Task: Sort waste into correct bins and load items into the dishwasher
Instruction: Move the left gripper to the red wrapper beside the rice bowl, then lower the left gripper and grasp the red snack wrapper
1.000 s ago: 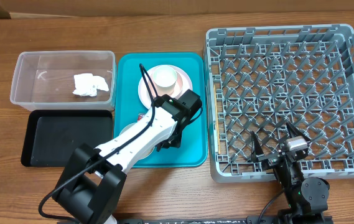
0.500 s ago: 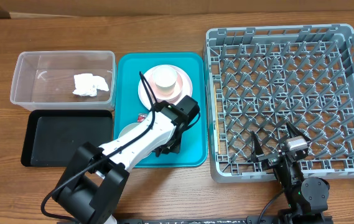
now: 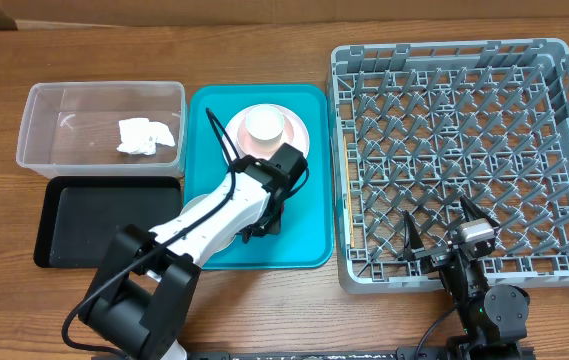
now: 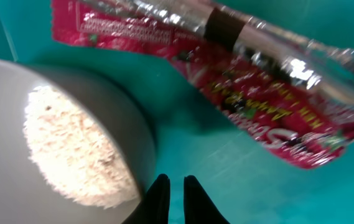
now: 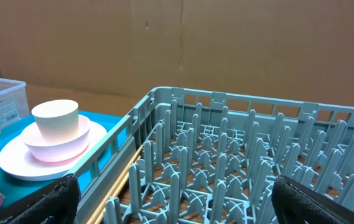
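Observation:
In the left wrist view a red foil wrapper (image 4: pixel 257 99) lies flat on the teal tray (image 4: pixel 239 180). Beside it stands the grey-green bowl (image 4: pixel 2 124) holding white rice (image 4: pixel 71 149). My left gripper (image 4: pixel 172 186) hovers just off the bowl's rim, its jaws almost together and empty. Overhead, my left arm (image 3: pixel 234 205) covers that bowl. The white cup (image 3: pixel 262 124) sits in the pink bowl (image 3: pixel 286 143) on the pink plate (image 3: pixel 302 130). A napkin (image 3: pixel 144 137) lies in the clear tub (image 3: pixel 64 120). My right gripper (image 5: pixel 173 199) is open over the grey rack (image 3: pixel 454 150).
The shallow black tray (image 3: pixel 104 220) lies in front of the clear tub, left of the teal tray (image 3: pixel 309 220). A thin wooden stick (image 5: pixel 127 171) rests along the rack's left wall. A cardboard wall stands behind the table.
My left arm has swung a little to the left over the teal tray. Its jaws have parted by a sliver. The right arm has not moved.

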